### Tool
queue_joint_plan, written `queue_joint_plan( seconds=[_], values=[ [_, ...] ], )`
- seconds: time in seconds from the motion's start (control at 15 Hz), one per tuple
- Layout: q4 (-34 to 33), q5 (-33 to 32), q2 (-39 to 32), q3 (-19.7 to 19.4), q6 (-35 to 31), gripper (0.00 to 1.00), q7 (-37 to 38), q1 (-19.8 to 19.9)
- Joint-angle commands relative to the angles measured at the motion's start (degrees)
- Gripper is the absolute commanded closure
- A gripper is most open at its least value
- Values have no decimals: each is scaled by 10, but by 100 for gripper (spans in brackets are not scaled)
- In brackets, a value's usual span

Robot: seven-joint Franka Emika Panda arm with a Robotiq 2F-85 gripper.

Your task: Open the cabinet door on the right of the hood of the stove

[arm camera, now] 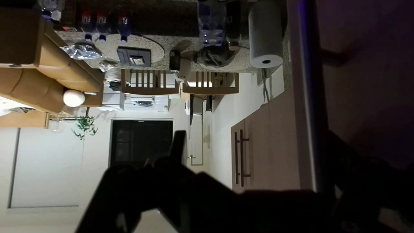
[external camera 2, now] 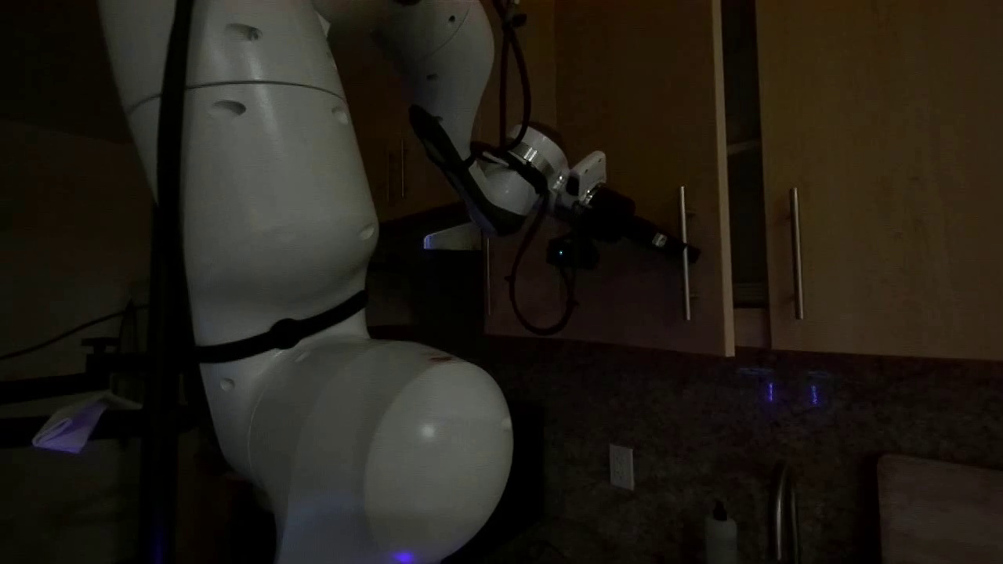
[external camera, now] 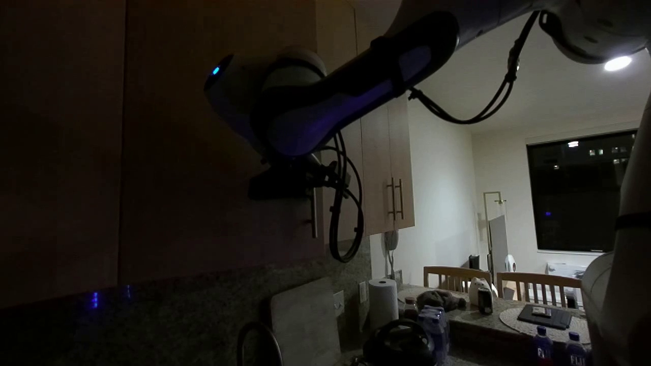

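Tan door (external camera 2: 639,141) ajar, one handle (external camera 2: 686,274), one claw (external camera 2: 682,248)

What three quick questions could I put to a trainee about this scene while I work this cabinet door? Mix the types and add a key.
1. Multiple choice: In an exterior view, the gripper is at the bar handle of a cabinet door. That door is: A) fully shut; B) ajar; C) detached from the cabinet.

2. True or false: The paper towel roll in an exterior view stands upright.

3. Count: How many slatted wooden chair backs show in the wrist view?

Key: 1 B; 2 true; 3 two.
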State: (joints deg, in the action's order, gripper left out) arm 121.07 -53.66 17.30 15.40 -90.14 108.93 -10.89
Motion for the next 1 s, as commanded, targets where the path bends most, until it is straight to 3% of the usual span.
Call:
queue_joint_plan(
  seconds=[0.0,0.33,0.93],
  values=[
    [22,46,28,6,84,0,25,1],
    [28,80,32,16,113,0,53,-6],
    [-40,146,-34,59,207,0,158,-17]
  ],
)
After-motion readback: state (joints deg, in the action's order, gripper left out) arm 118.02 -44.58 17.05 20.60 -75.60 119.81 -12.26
